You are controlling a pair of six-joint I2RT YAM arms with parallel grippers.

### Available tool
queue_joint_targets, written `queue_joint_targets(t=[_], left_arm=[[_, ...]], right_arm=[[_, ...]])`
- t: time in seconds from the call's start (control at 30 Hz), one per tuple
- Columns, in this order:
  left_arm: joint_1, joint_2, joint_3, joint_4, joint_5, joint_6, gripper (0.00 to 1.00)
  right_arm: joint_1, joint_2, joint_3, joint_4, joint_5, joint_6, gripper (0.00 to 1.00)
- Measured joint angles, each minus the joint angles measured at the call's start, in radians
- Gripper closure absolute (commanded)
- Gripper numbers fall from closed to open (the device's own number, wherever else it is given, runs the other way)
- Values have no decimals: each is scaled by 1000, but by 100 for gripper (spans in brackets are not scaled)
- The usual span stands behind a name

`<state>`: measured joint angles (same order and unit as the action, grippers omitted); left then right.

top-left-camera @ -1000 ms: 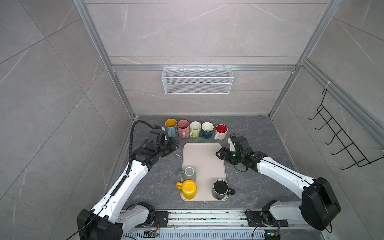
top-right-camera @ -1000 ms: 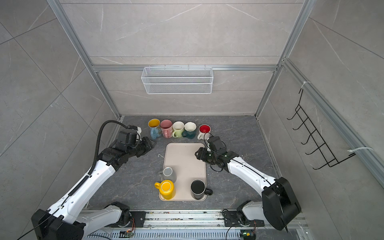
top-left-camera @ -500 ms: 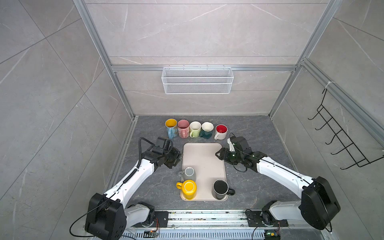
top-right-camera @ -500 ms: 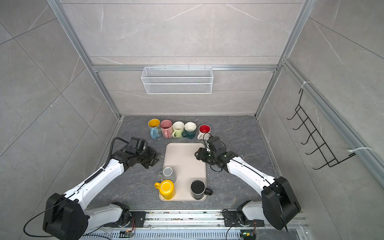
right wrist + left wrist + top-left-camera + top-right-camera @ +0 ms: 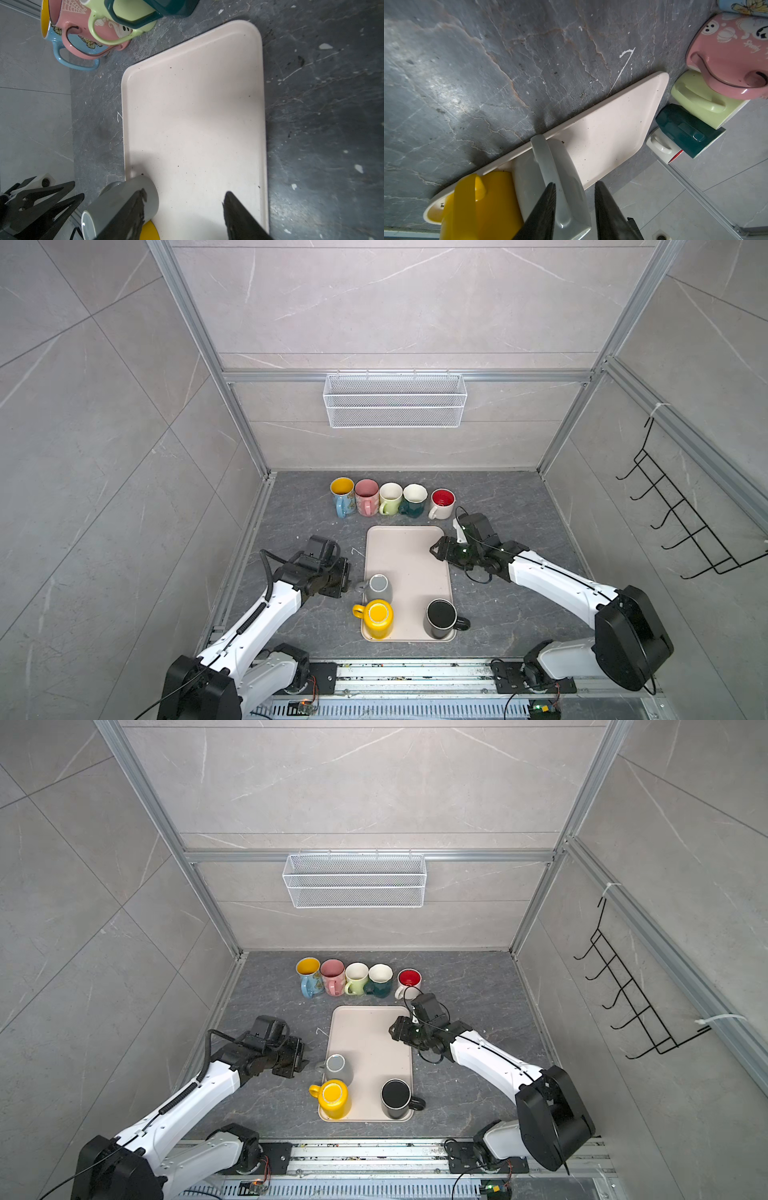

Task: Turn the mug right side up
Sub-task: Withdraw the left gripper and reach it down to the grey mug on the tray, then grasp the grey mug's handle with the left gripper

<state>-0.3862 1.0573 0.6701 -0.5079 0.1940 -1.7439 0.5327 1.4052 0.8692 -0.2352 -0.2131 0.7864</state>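
You're nearing the grasp: the upside-down grey mug point(image 5: 378, 588) sits at the tray's point(image 5: 405, 556) left edge, the left gripper point(image 5: 575, 184) open just left of its handle point(image 5: 548, 166), so move in and close squarely before lifting and flipping, while farther back the right gripper point(image 5: 185, 192) hovers open, empty.

- A white wire basket point(image 5: 395, 400) hung on the back wall.
- A black hook rack point(image 5: 681, 526) hung on the right-hand wall.
- Five mugs stood upright in a row near the back: blue mug point(image 5: 344, 502), pink mug point(image 5: 366, 500), pale green mug point(image 5: 389, 502), dark teal mug point(image 5: 413, 507) and white mug point(image 5: 443, 511) with a red inside.
- A cream tray point(image 5: 403, 551) lay just in front of that row.
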Motion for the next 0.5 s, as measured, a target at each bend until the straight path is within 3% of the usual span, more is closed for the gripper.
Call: queue_joint_targets(t=[0.5], left_arm=[[0,162,2,34,140,-33,68]], right_arm=[[0,20,2,-2,0,0,37]])
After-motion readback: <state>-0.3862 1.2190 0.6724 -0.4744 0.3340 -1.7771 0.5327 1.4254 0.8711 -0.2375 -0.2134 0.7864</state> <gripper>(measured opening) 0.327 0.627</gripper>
